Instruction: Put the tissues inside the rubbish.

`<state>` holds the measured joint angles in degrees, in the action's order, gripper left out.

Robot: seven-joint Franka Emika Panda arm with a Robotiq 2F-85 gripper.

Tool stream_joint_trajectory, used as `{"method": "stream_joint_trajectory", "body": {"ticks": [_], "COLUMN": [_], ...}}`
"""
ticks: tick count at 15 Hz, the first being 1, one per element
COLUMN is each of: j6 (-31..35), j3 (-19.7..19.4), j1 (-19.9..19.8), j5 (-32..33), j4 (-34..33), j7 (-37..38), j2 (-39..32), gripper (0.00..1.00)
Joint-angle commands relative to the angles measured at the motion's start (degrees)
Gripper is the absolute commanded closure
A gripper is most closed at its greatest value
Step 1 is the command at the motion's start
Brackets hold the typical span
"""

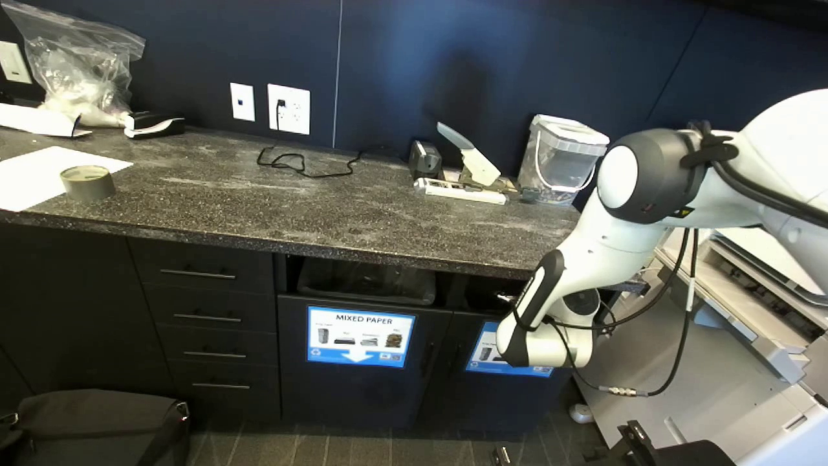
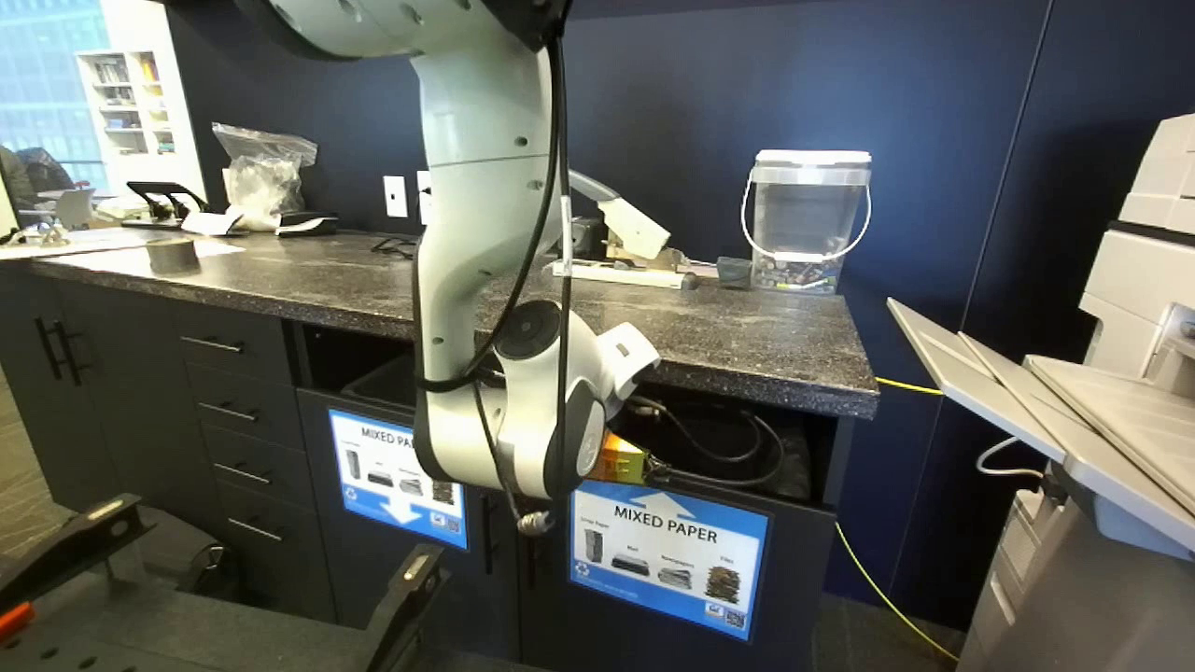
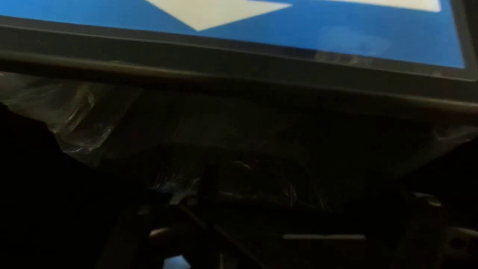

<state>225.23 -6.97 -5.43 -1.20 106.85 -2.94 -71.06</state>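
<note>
In an exterior view the arm (image 1: 608,246) is cut off at three o'clock, and its wrist (image 1: 550,348) hides part of the bin compartment (image 1: 480,294) between four and five and part of the sign (image 1: 484,349) under it. The sign at seven (image 1: 360,336) shows whole. At ten, on the surface (image 1: 362,220), a clear bag (image 1: 77,65) blurs its whitish contents (image 1: 81,98).

In an exterior view with the arm cut off at eleven, the sign between five and six shows whole and the arm clips its neighbour. A bookcase (image 2: 135,103) at ten shows only here. Dark cable (image 2: 724,457) curls at the bin compartment, toward four, and an orange-yellow piece (image 2: 618,461) pokes out by the wrist at six; what it belongs to is hidden.

In the wrist view nearly all is dark. A blue strip (image 3: 317,30) with a pale arrow tip (image 3: 201,16) is cut off at twelve; translucent plastic (image 3: 86,121) glints between nine and ten. The pincer (image 3: 304,201), at six, is a few faint gleams: spread, pressed together or pinching something, I cannot tell. The tissues I can't pick out anywhere.
</note>
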Motion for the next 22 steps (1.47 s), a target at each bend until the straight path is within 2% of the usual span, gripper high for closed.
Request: {"method": "stream_joint_trajectory", "body": {"ticks": [1, 5, 9, 12, 15, 16, 17, 18, 19, 20, 22], "j6": [-10.0, -23.1, -39.0, -51.7, -62.4, -65.7, -69.7, -73.3, -77.5, -81.8, -90.6], "j3": [-1.5, -6.7, -12.9, -18.3, -23.3, -25.8, -24.0, -28.0, -27.7, -20.8, -14.6], "j1": [2.4, 8.7, 14.4, 18.8, 22.0, 24.6, 21.5, 26.1, 25.7, 18.4, 14.1], "j5": [-0.3, -4.1, -0.8, 4.9, 14.4, 13.8, 21.4, 20.2, 22.6, 27.8, 29.1], "j4": [13.7, 24.5, 33.5, 37.2, 38.4, 38.5, 37.7, 37.5, 36.9, 35.8, 34.7], "j7": [-2.0, -4.4, -7.1, -7.8, -3.9, -5.5, -0.6, -2.0, -0.3, 3.3, 6.5], "j2": [12.7, 24.6, 36.8, 46.3, 55.9, 58.9, 62.4, 65.2, 68.6, 72.3, 78.7], "gripper": [0.0, 0.0, 0.0, 0.0, 0.0, 0.0, 0.0, 0.0, 0.0, 0.0, 0.0]}}
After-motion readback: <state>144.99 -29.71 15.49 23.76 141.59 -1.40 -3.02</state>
